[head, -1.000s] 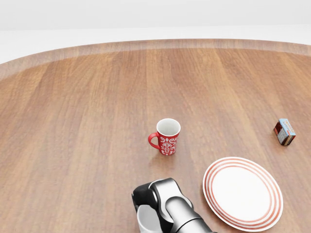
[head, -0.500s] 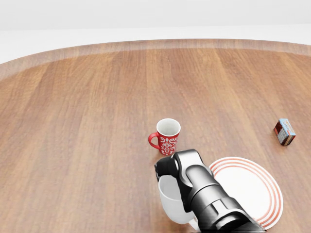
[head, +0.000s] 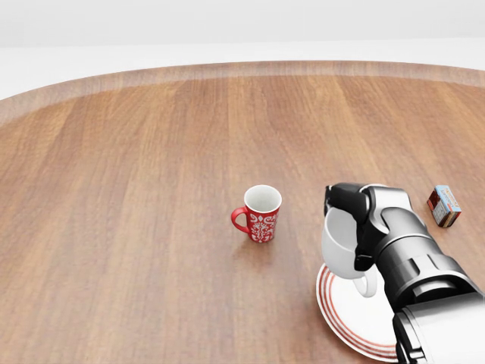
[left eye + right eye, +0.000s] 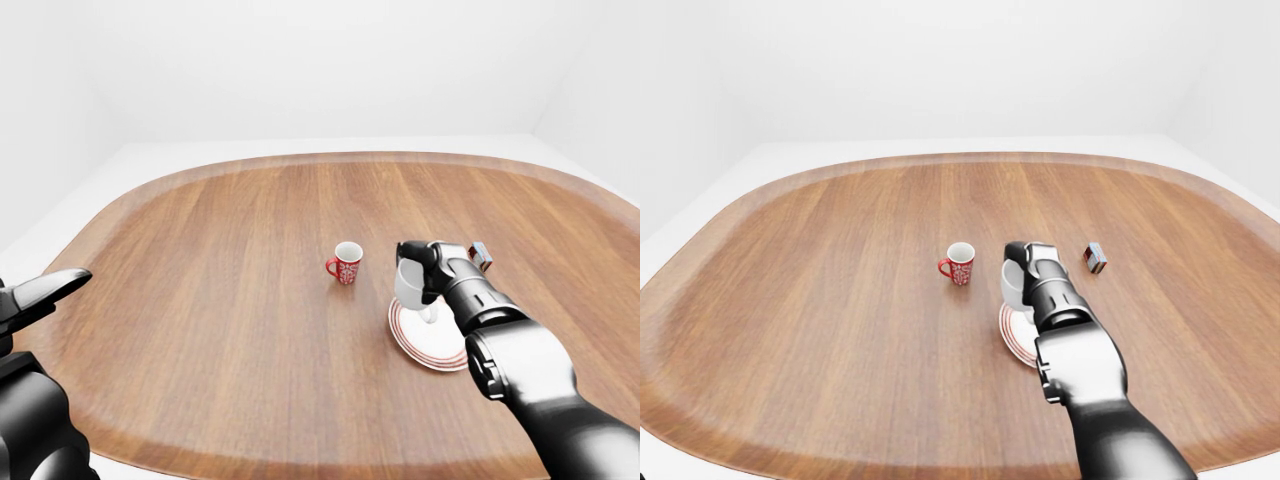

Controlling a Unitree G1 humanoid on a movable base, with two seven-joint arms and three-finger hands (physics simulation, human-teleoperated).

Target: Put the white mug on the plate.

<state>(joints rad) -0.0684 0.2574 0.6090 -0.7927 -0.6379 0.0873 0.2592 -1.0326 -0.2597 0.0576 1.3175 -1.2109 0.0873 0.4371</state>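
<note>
The white mug (image 3: 338, 244) is in my right hand (image 3: 352, 226), whose fingers close round its rim and side. It hangs, slightly tilted, just above the left part of the white plate with red rim rings (image 3: 345, 323), at the lower right of the head view. Whether the mug touches the plate I cannot tell. My forearm hides the plate's right half. My left hand (image 4: 44, 289) shows only at the lower left of the left-eye view, fingers stretched out and empty, far from the mug.
A red patterned mug (image 3: 261, 214) stands upright to the left of the plate, a short gap away. A small red and blue box (image 3: 444, 205) lies to the right. All rest on a large oval wooden table (image 3: 114, 189) with a raised rim.
My right hand has carried the white mug from the bottom middle of the head view up and to the right, to above the plate's left part. The red mug and box have not moved.
</note>
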